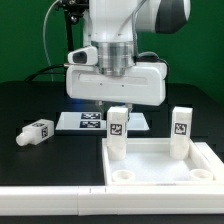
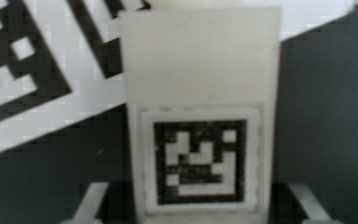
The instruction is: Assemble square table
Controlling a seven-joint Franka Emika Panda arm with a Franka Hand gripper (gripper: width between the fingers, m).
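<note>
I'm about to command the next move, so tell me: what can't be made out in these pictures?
- Claw grip: the wrist view's frame edge cuts off the fingertips; contact with the upright leg unclear.
- That leg's foot: too small in the exterior view to tell whether it sits in a socket of the table top.
- Table top's near right corner: cut off by the exterior view's right edge.
- Marker board: partly behind that leg, exterior view.
</note>
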